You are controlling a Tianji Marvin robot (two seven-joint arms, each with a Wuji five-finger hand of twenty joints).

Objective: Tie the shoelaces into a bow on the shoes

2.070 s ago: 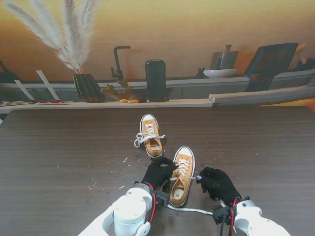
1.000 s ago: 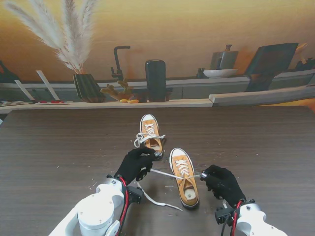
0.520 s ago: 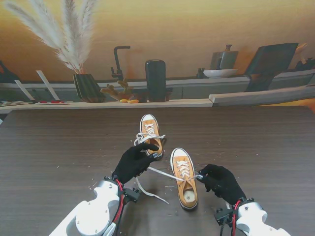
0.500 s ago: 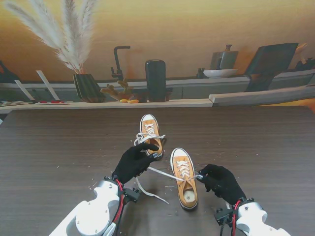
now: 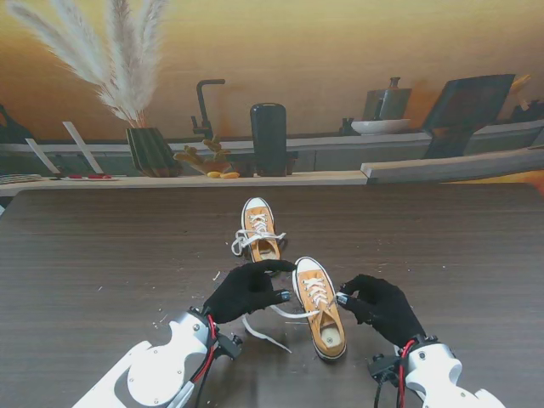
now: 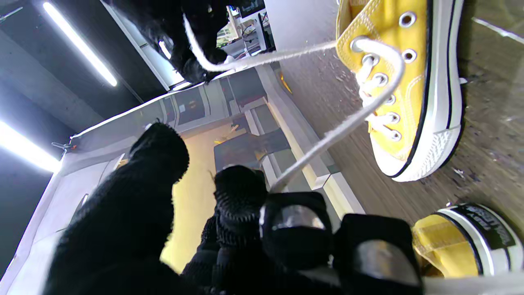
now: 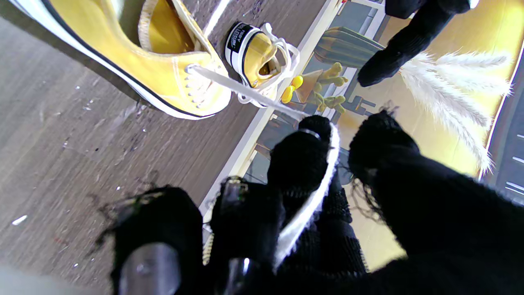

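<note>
Gripping left hand (image 5: 246,291): lace (image 5: 293,314) pinched beside near shoe (image 5: 320,305)
Right hand (image 5: 381,308): lace's other end pinched

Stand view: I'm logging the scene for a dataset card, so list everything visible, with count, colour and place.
Near sneaker: one, yellow, laces untied, between the hands.
Far sneaker: one, yellow, farther from me.
Shoelace: white, running from the near sneaker to both hands.
Table: one, dark wood.
Pampas grass: pale, in a dark vase, back left.
Black cylinder: one, back ledge, centre.
White bowl: one, back right.
Left robot hand: black glove, holding lace.
Right robot hand: black glove, holding lace.
</note>
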